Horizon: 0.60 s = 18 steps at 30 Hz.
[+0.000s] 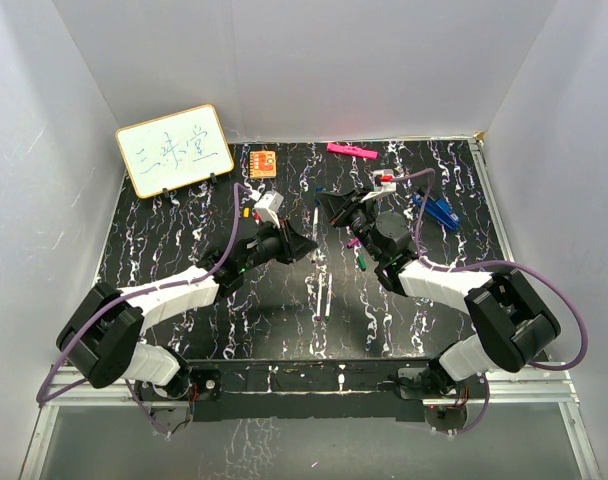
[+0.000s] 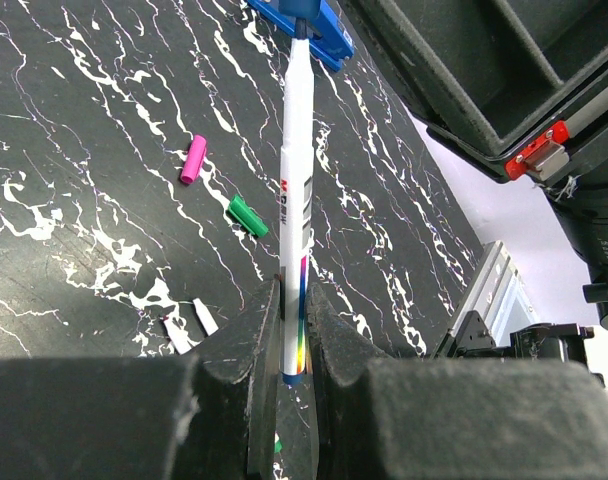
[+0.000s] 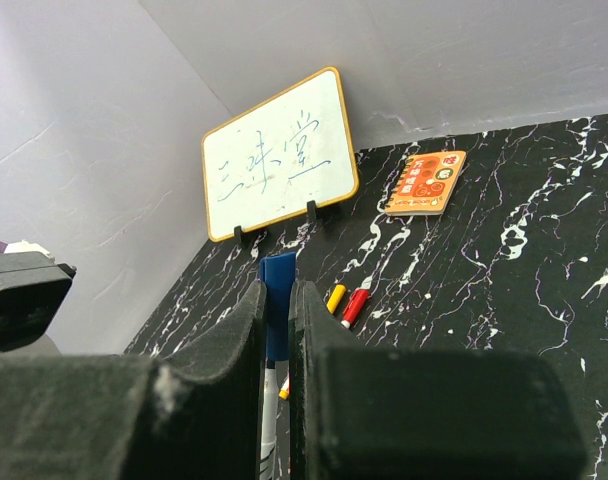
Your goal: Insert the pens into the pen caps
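My left gripper [image 2: 292, 292] is shut on the blunt end of a white pen [image 2: 296, 170] with a blue end, held above the table. The pen's far end meets the blue cap [image 2: 306, 22]. My right gripper [image 3: 276, 292] is shut on that blue cap [image 3: 278, 300], and the white pen barrel [image 3: 270, 420] comes out below it. In the top view the two grippers [image 1: 304, 240] [image 1: 336, 208] face each other mid-table with the pen [image 1: 316, 216] between them. A purple cap [image 2: 192, 160] and a green cap [image 2: 248, 215] lie on the table. A yellow cap [image 3: 335, 297] and a red cap [image 3: 356, 306] lie side by side.
A whiteboard [image 1: 174, 150] stands at the back left beside an orange notebook [image 1: 263, 163]. A pink marker [image 1: 351, 151] lies at the back edge. A blue object [image 1: 439, 212] lies at the right. Loose white pens [image 1: 324, 290] lie in front of the grippers.
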Available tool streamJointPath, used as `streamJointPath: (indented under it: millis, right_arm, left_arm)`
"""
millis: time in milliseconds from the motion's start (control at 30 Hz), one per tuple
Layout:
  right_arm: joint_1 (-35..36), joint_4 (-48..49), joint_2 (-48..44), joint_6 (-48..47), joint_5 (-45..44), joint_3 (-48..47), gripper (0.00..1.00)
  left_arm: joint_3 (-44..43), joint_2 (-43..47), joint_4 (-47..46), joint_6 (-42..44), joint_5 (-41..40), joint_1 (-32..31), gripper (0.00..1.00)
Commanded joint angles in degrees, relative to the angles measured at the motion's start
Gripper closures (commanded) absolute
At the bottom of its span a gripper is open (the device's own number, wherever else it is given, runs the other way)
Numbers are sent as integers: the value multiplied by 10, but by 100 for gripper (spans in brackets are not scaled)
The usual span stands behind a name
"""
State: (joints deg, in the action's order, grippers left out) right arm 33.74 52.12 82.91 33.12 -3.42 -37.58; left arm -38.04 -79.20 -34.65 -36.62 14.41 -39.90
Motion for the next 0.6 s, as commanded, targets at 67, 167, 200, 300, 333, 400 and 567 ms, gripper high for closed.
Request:
streamJointPath:
  millis: [67,167,200,300,333,400,567]
  right_arm:
    - [2,19,-7,-1,10,5,100]
    - [2,19,-9,2,10,4,100]
    - [2,19,-9,3,10,3,100]
    - [2,19,-10,4,11,2,100]
    - [2,19,-10,5,12,1,100]
    - [2,19,-10,5,12,0,100]
    - [1,19,-9,8,17,-2,100]
  left_arm:
    - [-7,16,-24,5,-4,-3,100]
    - [-8,11,-25,3,0,-3,100]
    - [-9,11,-25,2,1,-3,100]
    - [-10,-1,-25,1,5,-3,100]
    - [-11,-4,-25,1,5,-3,100]
    - [-11,-6,-25,-1,6,-3,100]
    - [-11,-8,-25,-2,4,-3,100]
